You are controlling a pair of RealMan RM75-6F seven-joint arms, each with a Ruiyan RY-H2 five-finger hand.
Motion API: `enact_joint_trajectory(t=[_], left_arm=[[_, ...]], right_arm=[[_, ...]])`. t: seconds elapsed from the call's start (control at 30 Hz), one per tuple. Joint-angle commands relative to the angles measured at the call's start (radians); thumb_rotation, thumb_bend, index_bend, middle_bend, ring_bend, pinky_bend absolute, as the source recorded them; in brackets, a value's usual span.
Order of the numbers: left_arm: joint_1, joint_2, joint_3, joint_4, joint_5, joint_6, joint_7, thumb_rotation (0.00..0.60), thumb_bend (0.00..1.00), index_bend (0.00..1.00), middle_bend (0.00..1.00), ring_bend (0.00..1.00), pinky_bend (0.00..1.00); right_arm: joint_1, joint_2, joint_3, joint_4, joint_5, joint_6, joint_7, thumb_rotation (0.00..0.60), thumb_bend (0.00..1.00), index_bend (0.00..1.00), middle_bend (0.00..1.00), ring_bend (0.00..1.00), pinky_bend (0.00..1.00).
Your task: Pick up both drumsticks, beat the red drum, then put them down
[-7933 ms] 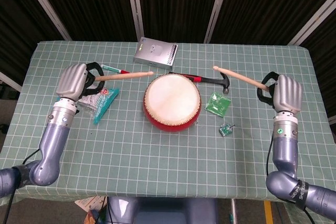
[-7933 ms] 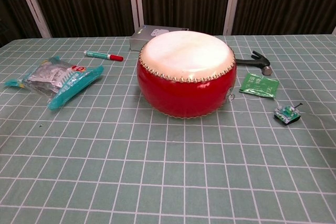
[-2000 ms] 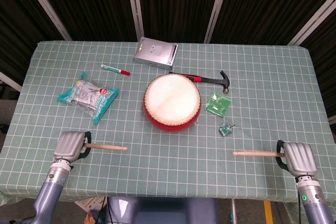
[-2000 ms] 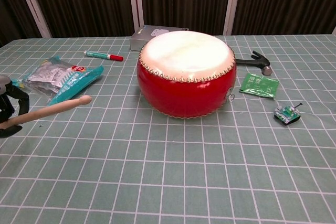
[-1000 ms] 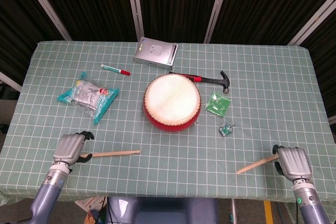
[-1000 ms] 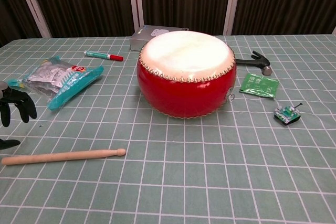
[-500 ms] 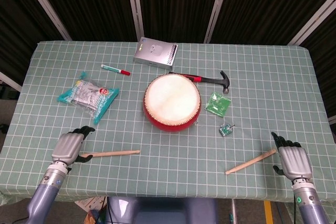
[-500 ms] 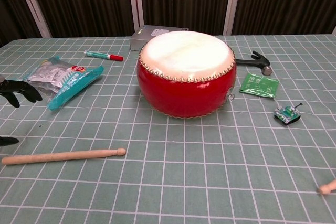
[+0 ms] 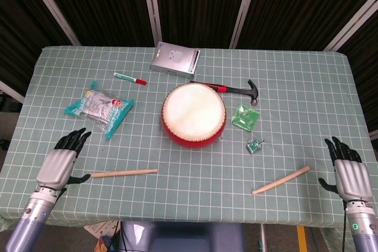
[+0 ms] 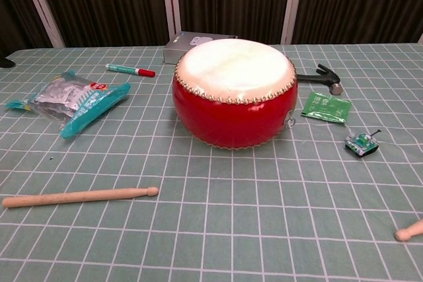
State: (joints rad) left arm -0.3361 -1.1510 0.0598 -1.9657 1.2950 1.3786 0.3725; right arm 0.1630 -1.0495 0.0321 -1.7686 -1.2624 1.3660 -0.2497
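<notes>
The red drum [image 9: 194, 115] [image 10: 234, 92] with its pale skin stands mid-table. One wooden drumstick [image 9: 124, 173] [image 10: 80, 197] lies flat near the front left edge. The other drumstick [image 9: 281, 180] lies at an angle near the front right; only its tip [image 10: 410, 230] shows in the chest view. My left hand [image 9: 56, 164] hovers left of the first stick with fingers spread, holding nothing. My right hand [image 9: 350, 176] is right of the second stick, fingers also spread and empty. Neither hand touches a stick.
A snack packet [image 9: 99, 108] [image 10: 69, 100] and a red-green marker [image 9: 130, 78] lie at the left. A grey box [image 9: 174, 59] sits at the back. A hammer [image 9: 233, 89], a green packet and a small circuit-board module [image 9: 254, 145] lie right of the drum.
Both hands let go of the drumsticks, which now lie on the table. The hands have drawn outward from the sticks with fingers spread; the left hand has left the chest view.
</notes>
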Motion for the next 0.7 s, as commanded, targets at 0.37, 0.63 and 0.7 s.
enact_joint_trajectory(t=[0.37,0.63,0.7], left_arm=[[0.201,0.075,0.085,0.227,0.209,0.219,-0.271,0.6,0.08,0.0,0.0,0.0,0.08],[0.229,0.07,0.062,0.251,0.205,0.219,-0.304,0.6,0.08,0.0,0.0,0.0,0.08],[0.228,0.061,0.052,0.254,0.205,0.214,-0.301,0.6,0.08,0.0,0.0,0.0,0.08]], right_arm=[[-0.127,-0.009,-0.046,0.099,-0.189,0.192,0.138,0.6,0.24,0.0,0.0,0.04,0.12],[-0.145,-0.04,-0.053,0.127,-0.257,0.227,0.139,0.6,0.24,0.0,0.0,0.04,0.12],[-0.144,-0.045,-0.051,0.132,-0.258,0.222,0.142,0.6,0.24,0.0,0.0,0.04,0.12]])
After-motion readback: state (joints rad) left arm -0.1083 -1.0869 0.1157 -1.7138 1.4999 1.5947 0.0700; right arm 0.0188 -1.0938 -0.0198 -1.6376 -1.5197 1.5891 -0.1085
